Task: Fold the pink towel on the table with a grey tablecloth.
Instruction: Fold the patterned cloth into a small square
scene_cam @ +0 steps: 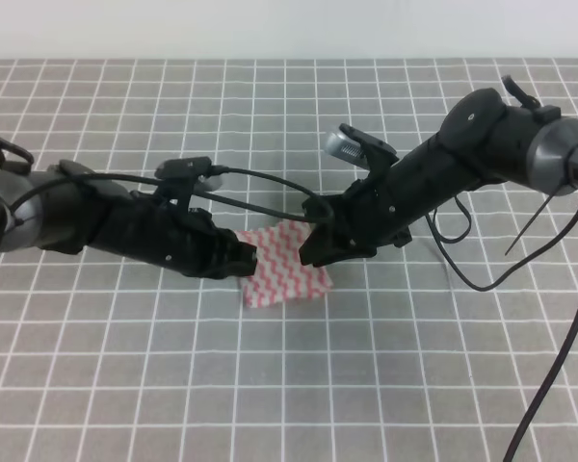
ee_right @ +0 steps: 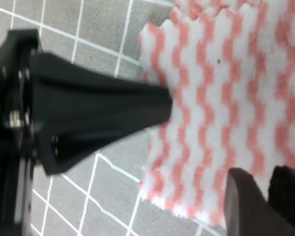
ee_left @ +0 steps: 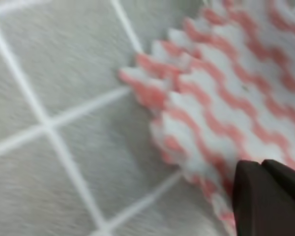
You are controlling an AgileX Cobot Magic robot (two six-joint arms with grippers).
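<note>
The pink towel (scene_cam: 287,267) lies on the table with a grey tablecloth (scene_cam: 289,385) as a small patch about two grid squares wide. At one corner in the left wrist view, the pink towel (ee_left: 226,98) shows two layers. My left gripper (scene_cam: 249,260) is at its left edge, with the fingers pressed together. In the right wrist view the left gripper (ee_right: 164,103) tapers to a shut tip touching the towel (ee_right: 226,98) edge. My right gripper (scene_cam: 310,252) is low over the towel's right side, its fingers (ee_right: 246,201) nearly together. I see no cloth between them.
Black cables (scene_cam: 270,183) loop from both arms just above the cloth behind the towel. Another cable (scene_cam: 549,385) hangs down at the right. The white-lined grid cloth reaches all around the towel, up to the pale wall (scene_cam: 289,29) at the back.
</note>
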